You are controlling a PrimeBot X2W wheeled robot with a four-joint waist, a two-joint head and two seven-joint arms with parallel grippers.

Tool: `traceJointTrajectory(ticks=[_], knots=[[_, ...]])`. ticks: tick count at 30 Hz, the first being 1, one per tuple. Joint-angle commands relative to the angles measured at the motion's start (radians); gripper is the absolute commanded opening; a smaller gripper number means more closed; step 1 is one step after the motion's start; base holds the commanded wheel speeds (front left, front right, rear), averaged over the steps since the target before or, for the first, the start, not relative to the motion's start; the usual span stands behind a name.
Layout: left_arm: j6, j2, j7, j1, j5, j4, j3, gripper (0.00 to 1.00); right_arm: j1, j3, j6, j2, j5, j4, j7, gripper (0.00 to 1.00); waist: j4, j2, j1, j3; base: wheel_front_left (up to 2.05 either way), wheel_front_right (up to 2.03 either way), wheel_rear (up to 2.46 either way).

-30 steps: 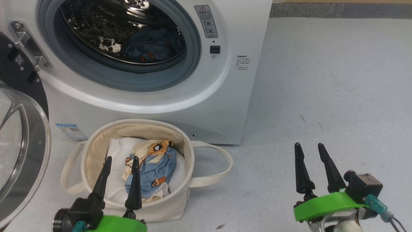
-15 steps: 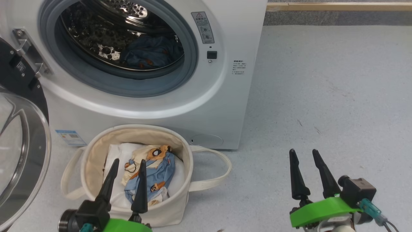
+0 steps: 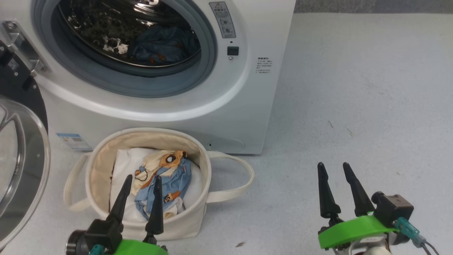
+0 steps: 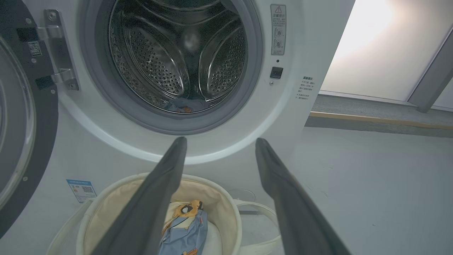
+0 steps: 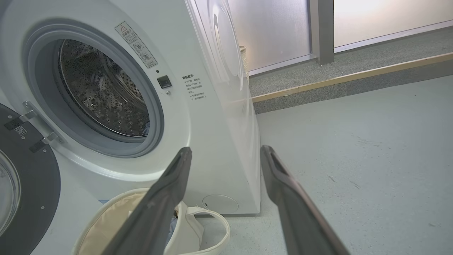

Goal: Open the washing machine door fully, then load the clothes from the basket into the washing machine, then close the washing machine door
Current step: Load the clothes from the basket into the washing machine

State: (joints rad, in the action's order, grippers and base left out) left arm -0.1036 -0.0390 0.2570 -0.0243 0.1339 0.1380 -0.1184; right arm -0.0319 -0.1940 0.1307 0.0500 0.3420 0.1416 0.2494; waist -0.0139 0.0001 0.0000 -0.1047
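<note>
Washing machine: white box, grey gasket, and its door is swung out on your left, with the black rim and clear glass bowl facing the room. A dark blue cloth with orange marks lies low in the drum. The basket, cream canvas with two drooping loop handles, sits on the floor just in front of the machine, below the opening. In it, on a white liner, are the clothes: a crumpled light blue garment with orange-brown bear prints, its tan-yellow parts bunched at the far end. Your left gripper hangs over the basket's near rim, fingers spread, nothing between them. Your right gripper hovers over bare floor well to the right, fingers likewise apart and empty.
</note>
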Motion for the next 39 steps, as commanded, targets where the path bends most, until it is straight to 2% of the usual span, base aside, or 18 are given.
traceJointTrajectory(ticks=[1,7,13,21,22,25,34,39], knots=[[-0.006,-0.011,0.005,-0.043,0.008,-0.009,0.023,1.0,-0.023,-0.024,0.0,0.0,-0.011,-0.032,0.012,1.0,-0.002,-0.0001,0.0,-0.019,0.0,0.0,0.0],[-0.003,-0.011,0.005,-0.115,0.004,0.132,0.019,1.0,-0.062,-0.028,0.0,0.0,-0.031,-0.043,0.012,1.0,-0.013,-0.0001,0.0,-0.118,0.0,0.0,0.0],[0.024,-0.011,0.005,-0.251,-0.032,0.289,0.004,1.0,-0.109,-0.028,0.0,0.0,-0.052,-0.07,0.012,1.0,-0.016,-0.0001,0.0,-0.255,0.0,0.0,0.0],[0.09,-0.024,0.005,-0.516,-0.027,0.611,0.026,1.0,-0.19,-0.043,0.0,0.001,-0.08,-0.117,0.012,1.0,-0.033,-0.0001,0.0,-0.453,0.0,0.0,0.0],[0.09,-0.024,0.005,-0.516,-0.027,0.611,0.026,1.0,-0.19,-0.043,0.0,0.001,-0.08,-0.117,0.012,1.0,-0.033,-0.0001,0.0,-0.453,0.0,0.0,0.0],[0.102,-0.041,0.005,-0.62,-0.036,0.734,0.025,1.0,-0.217,-0.045,0.0,0.006,-0.082,-0.136,0.012,1.0,-0.042,-0.0001,0.0,-0.517,0.0,0.0,0.0],[0.087,-0.106,0.005,-0.872,-0.099,1.019,-0.024,1.0,-0.266,-0.025,0.0,0.009,-0.081,-0.165,0.012,1.0,-0.075,-0.0001,0.0,-0.668,0.0,0.0,0.0],[0.079,-0.14,-0.012,-0.973,-0.139,1.107,-0.067,1.0,-0.279,-0.017,0.0,0.008,-0.078,-0.179,0.012,1.0,-0.089,-0.0001,0.0,-0.738,0.0,0.0,0.0]])
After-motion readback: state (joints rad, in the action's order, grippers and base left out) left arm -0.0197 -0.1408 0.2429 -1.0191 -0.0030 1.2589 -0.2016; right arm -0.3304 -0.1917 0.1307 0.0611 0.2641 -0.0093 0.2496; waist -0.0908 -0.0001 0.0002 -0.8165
